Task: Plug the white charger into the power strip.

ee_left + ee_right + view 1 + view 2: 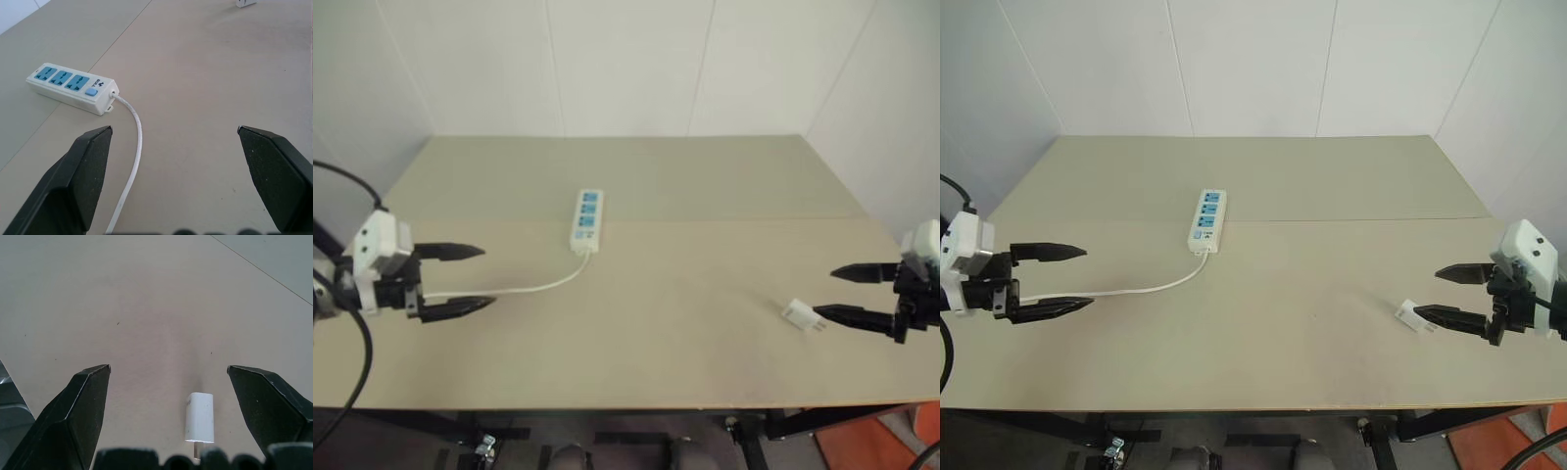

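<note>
White power strip (586, 221) with blue socket panels, white cord (524, 289), white charger (799, 314), beige table (656, 333), black claws

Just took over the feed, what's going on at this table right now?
Nothing is held yet. The white charger lies flat on the table, just off the open right gripper. The power strip sits mid-table with all three sockets free, its cord running toward the open left gripper. Both grippers hover at the table's sides; plugging in has not begun.
</note>
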